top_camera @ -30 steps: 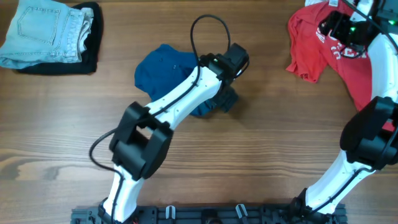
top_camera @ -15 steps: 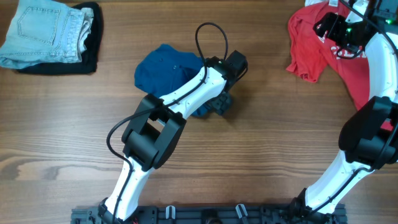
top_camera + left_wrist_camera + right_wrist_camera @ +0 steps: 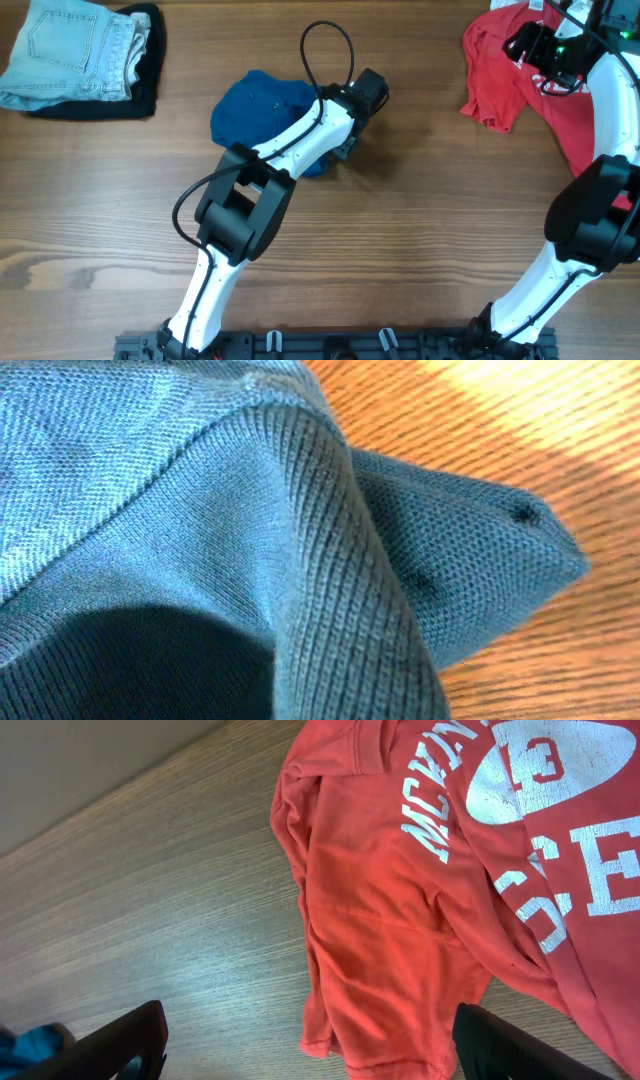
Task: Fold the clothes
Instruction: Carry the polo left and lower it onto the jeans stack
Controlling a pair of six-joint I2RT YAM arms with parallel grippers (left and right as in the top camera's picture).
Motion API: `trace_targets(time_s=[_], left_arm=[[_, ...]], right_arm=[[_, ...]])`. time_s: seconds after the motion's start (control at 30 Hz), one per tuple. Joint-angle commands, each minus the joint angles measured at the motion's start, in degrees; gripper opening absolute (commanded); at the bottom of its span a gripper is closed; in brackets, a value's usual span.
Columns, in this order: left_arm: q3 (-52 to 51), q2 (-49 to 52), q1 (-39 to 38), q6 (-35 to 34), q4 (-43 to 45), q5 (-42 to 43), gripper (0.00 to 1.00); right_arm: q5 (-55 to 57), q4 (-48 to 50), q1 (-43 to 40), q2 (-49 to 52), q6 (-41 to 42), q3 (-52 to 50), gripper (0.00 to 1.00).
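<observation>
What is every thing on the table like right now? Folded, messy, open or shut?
blue shirt: crumpled in a heap, not folded.
red T-shirt: rumpled, not folded.
jeans: folded.
black garment: under the jeans, looks folded.
left hand: shut on the blue shirt.
right hand: open, above the red T-shirt.

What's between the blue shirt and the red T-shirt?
Only bare wooden table, shown in the overhead view; the left claw sits at the blue shirt's edge.
</observation>
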Motion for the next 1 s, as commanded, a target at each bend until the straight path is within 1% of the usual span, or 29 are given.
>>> trace_targets(time_s=[0.0, 0.13, 0.3, 0.4, 0.5, 0.6, 0.63, 0.7, 0.77, 0.8, 0.83, 0.9, 0.97], left_arm=[[0.17, -0.09, 4.92, -2.49, -1.2, -0.37, 0.04], [3.91, -11.26, 10.21, -2.25, -1.38, -1.01, 0.04], [4.33, -23.3, 19.28, -2.19, 0.87, -1.42, 0.04], [4.33, -27.85, 23.17, 1.16, 3.02, -0.83, 0.04], [4.33, -31.15, 26.34, 7.98, 6.4, -1.2, 0.04], [4.33, -31.82, 29.14, 14.75, 9.94, -4.83, 0.04], [4.33, -31.82, 30.23, 18.21, 11.34, -5.86, 0.04], [4.33, -31.76, 32.81, 27.69, 14.99, -6.16, 0.04], [4.33, -31.76, 34.97, 34.03, 19.26, -6.4, 0.04], [4.33, -31.74, 36.92, 38.82, 23.26, -6.32, 0.04], [4.33, -31.63, 38.47, 41.94, 26.27, -6.27, 0.04], [4.31, -31.26, 41.46, 47.58, 31.04, -4.42, 0.04], [4.31, -30.18, 44.59, 53.42, 34.84, -0.74, 0.04]], right_arm=[[-2.27, 0.24, 0.26, -0.55, 0.11, 0.28, 0.92], [-2.97, 0.61, 0.85, -0.55, 0.02, 0.28, 0.92], [-2.56, 1.2, 1.01, -0.55, 0.04, 0.28, 0.92], [-2.56, 1.31, 1.01, -0.55, 0.04, 0.28, 0.92], [-2.58, 1.42, 1.14, -0.44, 0.09, 0.24, 0.92], [-2.56, 1.42, 1.62, 0.0, 0.07, 0.24, 0.91], [-2.56, 1.42, 1.9, 0.24, 0.07, 0.24, 0.91], [-2.56, 1.44, 2.25, 0.5, 0.07, 0.17, 0.91], [-2.51, 1.51, 2.73, 0.55, 0.04, 0.15, 0.91], [-2.08, 1.64, 3.1, 0.57, 0.07, 0.15, 0.91], [-1.4, 1.64, 3.43, 0.59, 0.07, 0.15, 0.92], [-0.83, 1.64, 4.04, 0.59, 0.07, 0.15, 0.91], [-0.81, 1.64, 4.59, 0.59, 0.04, 0.15, 0.91]])
